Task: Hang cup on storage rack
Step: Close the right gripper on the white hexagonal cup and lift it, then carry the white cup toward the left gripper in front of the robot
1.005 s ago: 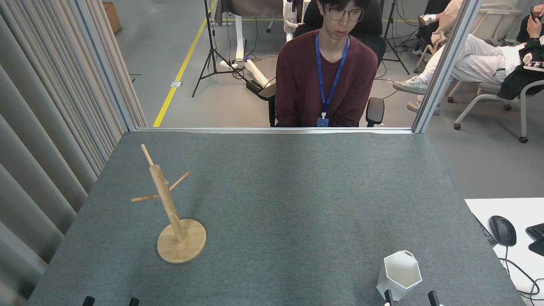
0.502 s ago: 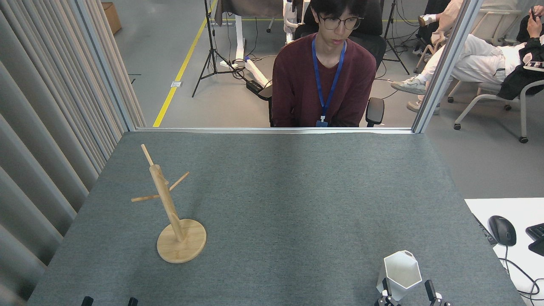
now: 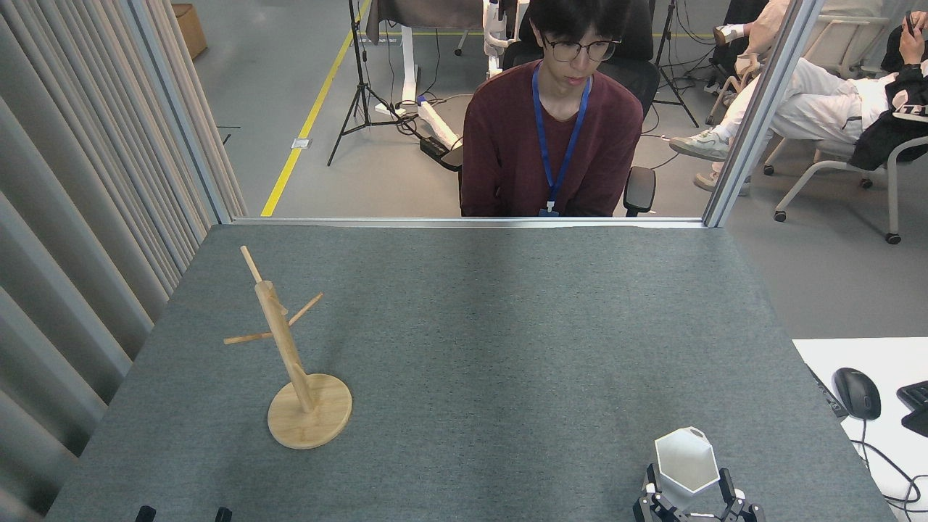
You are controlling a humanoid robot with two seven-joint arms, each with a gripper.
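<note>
The white faceted cup (image 3: 686, 461) stands upright near the table's front right corner, its hexagonal rim facing up. My right gripper (image 3: 689, 489) has come up from the bottom edge and is open, with one finger on each side of the cup's lower body; whether the fingers touch it cannot be made out. The bamboo storage rack (image 3: 287, 355) stands on its round disc base at the left of the table, all pegs bare. Only the two dark fingertips of my left gripper (image 3: 183, 514) show at the bottom left edge, held apart and holding nothing.
The grey felt table (image 3: 478, 348) ends at a metal rail at the back, where a person (image 3: 551, 130) sits facing me. Ribbed panels line the left side. A white desk with a mouse (image 3: 857, 392) lies to the right.
My right gripper has risen further into view and its fingers now straddle the cup's base. The cup and rack have stayed in place. The left fingertips have hardly moved.
</note>
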